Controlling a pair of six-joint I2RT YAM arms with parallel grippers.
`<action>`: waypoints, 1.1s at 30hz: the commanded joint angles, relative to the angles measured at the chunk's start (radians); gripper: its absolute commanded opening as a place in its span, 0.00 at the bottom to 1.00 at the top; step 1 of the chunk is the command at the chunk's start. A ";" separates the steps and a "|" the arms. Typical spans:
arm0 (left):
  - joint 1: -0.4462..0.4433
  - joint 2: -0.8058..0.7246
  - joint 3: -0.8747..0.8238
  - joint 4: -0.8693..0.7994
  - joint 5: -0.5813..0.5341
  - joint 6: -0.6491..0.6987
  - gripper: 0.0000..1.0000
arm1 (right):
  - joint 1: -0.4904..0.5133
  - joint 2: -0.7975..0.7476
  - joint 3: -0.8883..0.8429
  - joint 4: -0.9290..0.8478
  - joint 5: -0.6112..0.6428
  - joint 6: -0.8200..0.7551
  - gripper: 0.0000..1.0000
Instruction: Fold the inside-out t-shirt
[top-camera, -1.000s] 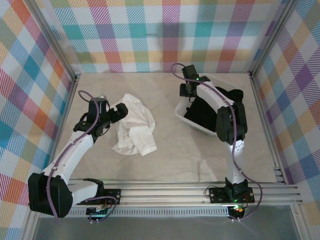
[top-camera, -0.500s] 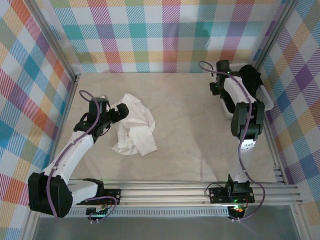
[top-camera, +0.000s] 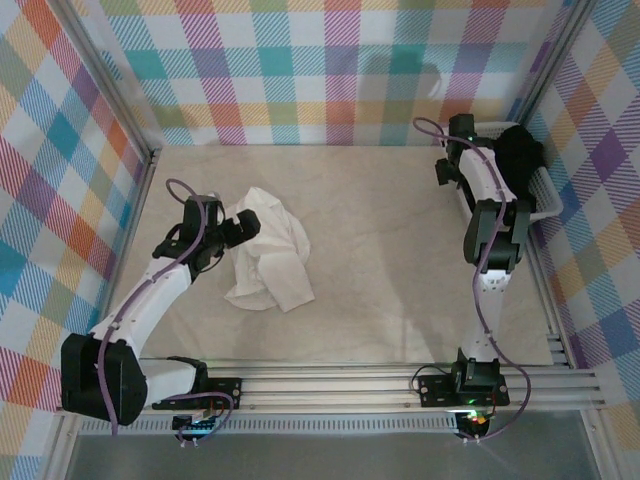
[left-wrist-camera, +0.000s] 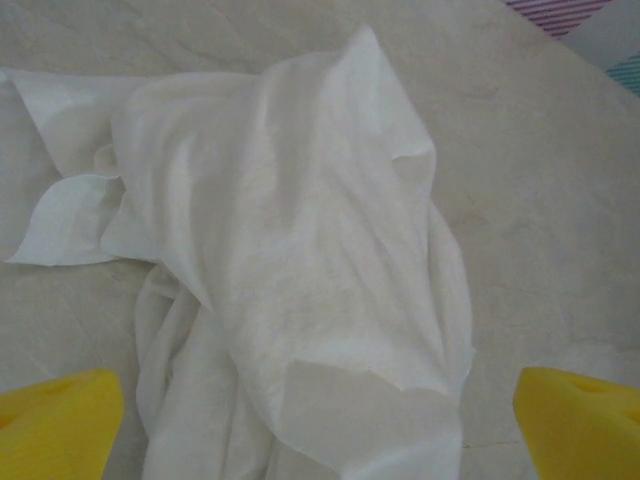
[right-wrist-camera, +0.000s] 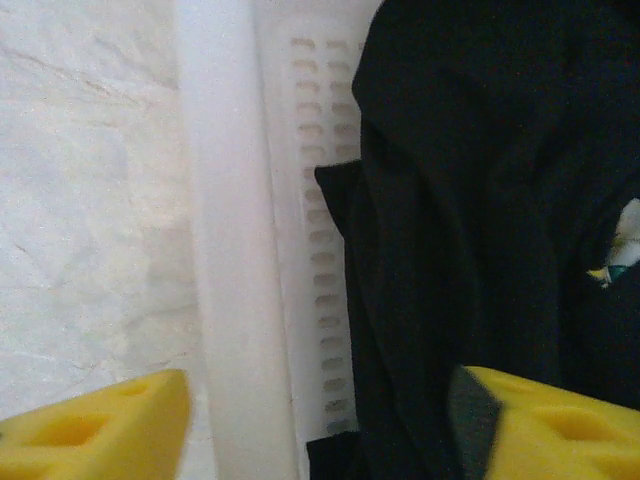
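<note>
Near the table's (top-camera: 380, 280) left edge we find the inside-out t-shirt (top-camera: 268, 250) crumpled, no fold made, our left gripper (top-camera: 243, 224) and right gripper (right-wrist-camera: 320, 400) both gaping empty.

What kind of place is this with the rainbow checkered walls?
Probably a robot practice booth, not a home: a left arm and right arm bolted to a metal rail, checked panels walling in a table, and a white t-shirt lying there.
</note>
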 joint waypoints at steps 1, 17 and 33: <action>-0.013 0.046 -0.006 0.074 0.000 0.006 1.00 | 0.083 -0.240 -0.128 0.121 -0.064 0.071 0.82; 0.006 -0.044 -0.186 -0.152 -0.076 -0.045 0.94 | 0.791 -0.500 -0.878 0.491 -0.651 0.493 0.75; 0.006 0.045 -0.322 -0.036 -0.032 -0.108 0.60 | 0.836 -0.401 -0.855 0.523 -0.580 0.609 0.18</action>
